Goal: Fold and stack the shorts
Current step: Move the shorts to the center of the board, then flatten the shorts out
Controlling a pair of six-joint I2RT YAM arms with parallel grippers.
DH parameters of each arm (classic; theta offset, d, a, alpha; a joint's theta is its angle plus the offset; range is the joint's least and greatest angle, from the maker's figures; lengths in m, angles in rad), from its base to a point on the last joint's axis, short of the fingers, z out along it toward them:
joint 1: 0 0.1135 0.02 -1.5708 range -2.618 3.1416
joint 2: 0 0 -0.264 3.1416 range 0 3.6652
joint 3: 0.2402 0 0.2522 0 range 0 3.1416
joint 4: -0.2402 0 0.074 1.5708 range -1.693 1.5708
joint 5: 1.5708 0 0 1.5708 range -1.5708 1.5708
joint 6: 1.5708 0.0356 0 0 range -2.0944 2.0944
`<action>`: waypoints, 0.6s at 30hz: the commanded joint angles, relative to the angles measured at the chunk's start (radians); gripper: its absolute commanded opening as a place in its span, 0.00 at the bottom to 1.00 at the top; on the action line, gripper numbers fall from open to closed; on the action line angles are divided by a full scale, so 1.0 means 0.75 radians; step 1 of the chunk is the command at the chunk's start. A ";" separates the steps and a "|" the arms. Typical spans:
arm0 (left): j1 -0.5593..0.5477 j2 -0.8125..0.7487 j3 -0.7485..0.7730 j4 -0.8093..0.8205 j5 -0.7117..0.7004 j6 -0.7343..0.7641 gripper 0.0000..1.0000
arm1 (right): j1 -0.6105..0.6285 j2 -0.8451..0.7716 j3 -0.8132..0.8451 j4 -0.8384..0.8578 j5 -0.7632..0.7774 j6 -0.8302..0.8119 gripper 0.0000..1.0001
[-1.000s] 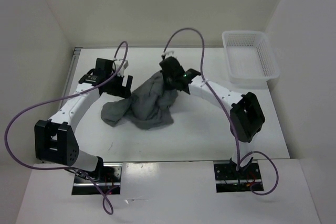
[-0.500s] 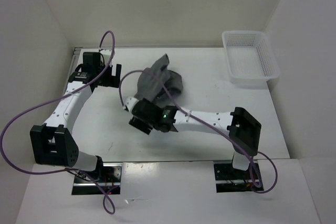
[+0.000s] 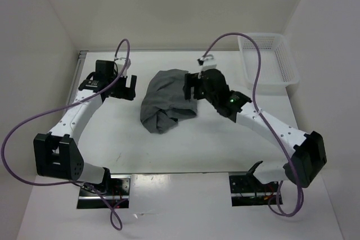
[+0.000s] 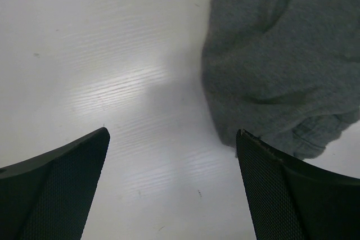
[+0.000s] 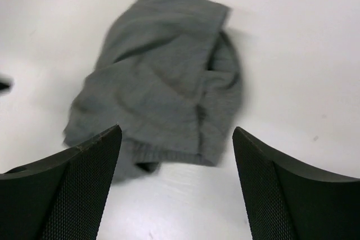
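The grey shorts (image 3: pixel 165 98) lie in a rumpled, folded-over heap on the white table (image 3: pixel 225 144), near its middle. My right gripper (image 3: pixel 190 87) hovers at the heap's right edge and stands open; in the right wrist view the shorts (image 5: pixel 163 77) lie flat below and ahead of its open gripper (image 5: pixel 175 129), with nothing held. My left gripper (image 3: pixel 129 87) is open too, a little to the left of the shorts. In the left wrist view the left gripper (image 4: pixel 171 133) is over bare table, with the shorts (image 4: pixel 281 54) at the upper right.
A white mesh basket (image 3: pixel 269 36) stands at the back right corner of the table. Purple cables loop above both arms. White walls close in the table on the left, back and right.
My right gripper has opened and let go of the shorts, then swung from the front left to their right side. The shorts dropped into a more compact heap. The left gripper shifted slightly.
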 commanded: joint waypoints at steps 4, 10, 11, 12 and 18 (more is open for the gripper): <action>-0.241 0.095 0.139 -0.028 0.083 0.005 1.00 | -0.117 0.154 -0.052 -0.031 0.128 0.305 0.82; -0.430 0.289 0.259 0.003 -0.007 0.005 1.00 | -0.117 0.154 -0.219 -0.062 0.101 0.357 0.75; -0.460 0.324 0.259 0.003 -0.028 0.005 1.00 | -0.117 0.142 -0.238 -0.050 0.081 0.373 0.75; -0.489 0.336 0.242 0.015 -0.085 0.005 1.00 | -0.117 0.142 -0.259 -0.023 0.040 0.373 0.74; -0.598 0.369 0.079 0.134 -0.289 0.005 0.92 | -0.117 0.197 -0.338 0.096 -0.003 0.385 0.74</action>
